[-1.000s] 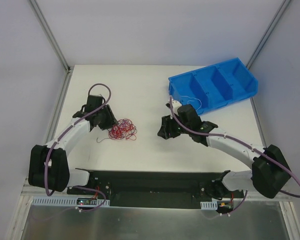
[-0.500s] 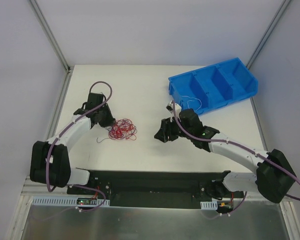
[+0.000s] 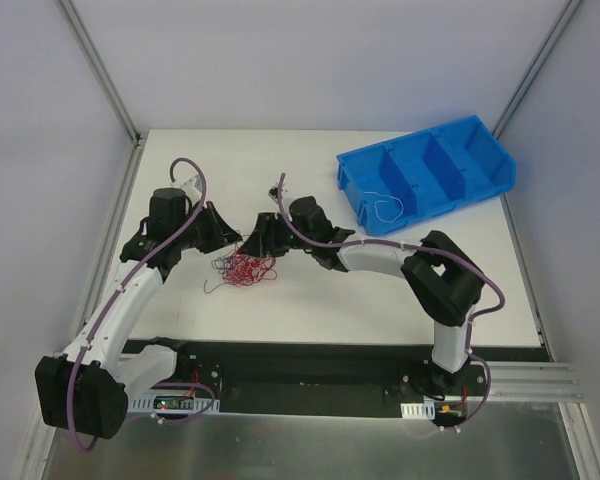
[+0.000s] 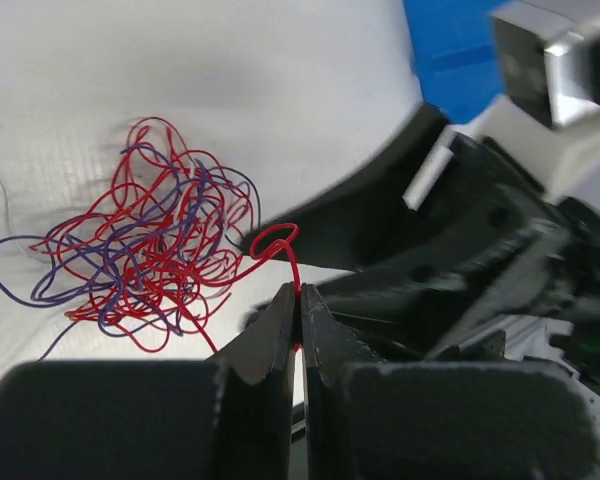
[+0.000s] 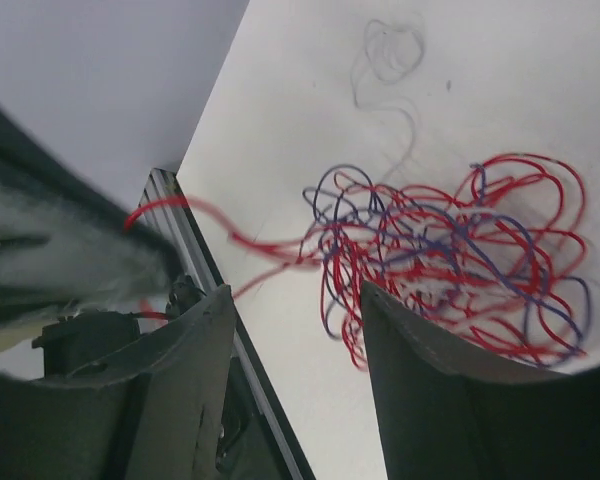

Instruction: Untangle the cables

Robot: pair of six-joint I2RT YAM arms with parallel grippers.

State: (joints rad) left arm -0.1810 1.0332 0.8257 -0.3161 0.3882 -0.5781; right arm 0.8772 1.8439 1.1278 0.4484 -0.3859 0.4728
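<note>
Here, my left gripper [image 4: 298,312] was pinched shut on one red strand rising from the cables [image 3: 242,268], its arm reaching in from the left edge. The right gripper [image 5: 295,330] hung just beside it above the cables, fingers partly open, holding nothing. The cables lay left of centre on the white table [image 3: 320,300]. The blue bin [image 3: 430,170] stood well apart at the far right corner, with white tabletop showing between.

On table [image 3: 310,295]: cables [image 3: 243,268] by left claw [image 3: 234,242], right claw [image 3: 262,236]; bin [image 3: 420,206] behind-right.
</note>
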